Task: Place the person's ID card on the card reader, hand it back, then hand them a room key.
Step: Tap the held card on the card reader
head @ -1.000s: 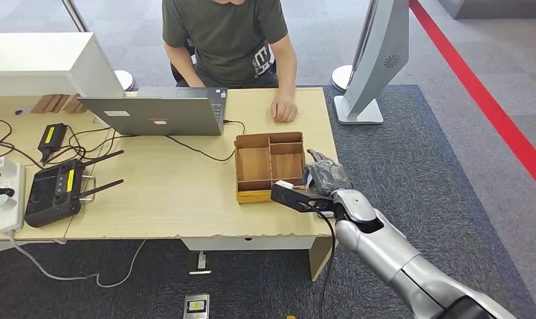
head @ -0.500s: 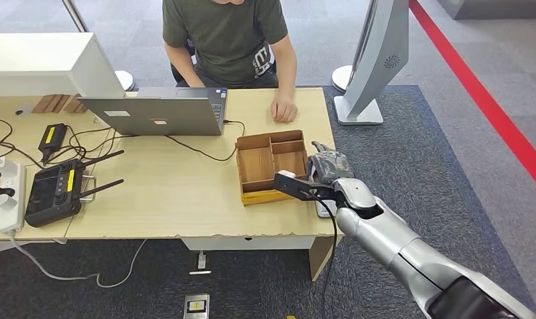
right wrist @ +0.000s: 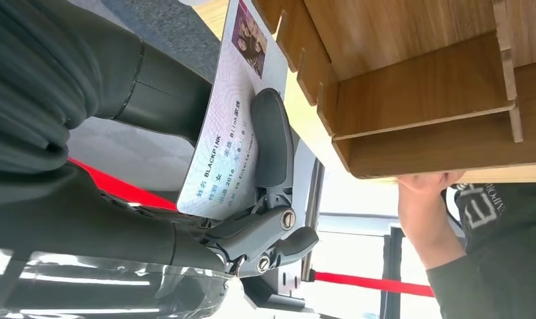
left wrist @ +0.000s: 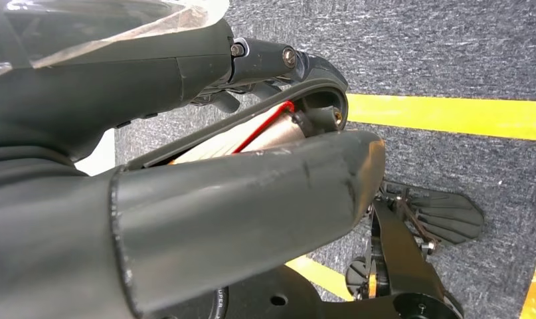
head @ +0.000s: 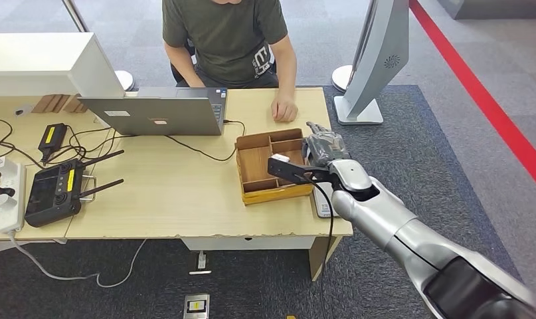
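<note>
My right hand (head: 323, 151) hovers just right of the wooden divided tray (head: 278, 193), a short way before the person's hand (head: 284, 109) resting on the table. In the right wrist view the thumb (right wrist: 270, 136) presses a light ID card (right wrist: 228, 126) with a small photo and printed text against the fingers, next to the tray's wall (right wrist: 418, 86). A flat grey card reader (head: 323, 203) lies at the table's front right edge, under my forearm. My left hand (left wrist: 238, 199) hangs over the carpet and holds nothing.
A person in a dark green shirt (head: 228, 33) sits behind an open laptop (head: 155, 113). A black controller (head: 52, 193), a power strip (head: 9, 196) and cables lie at the left. A white stand (head: 374, 60) rises right of the table.
My right hand has moved with the card from the table's front edge, forward along the tray's right side toward the person. The tray has turned slightly, and the reader now shows under my forearm.
</note>
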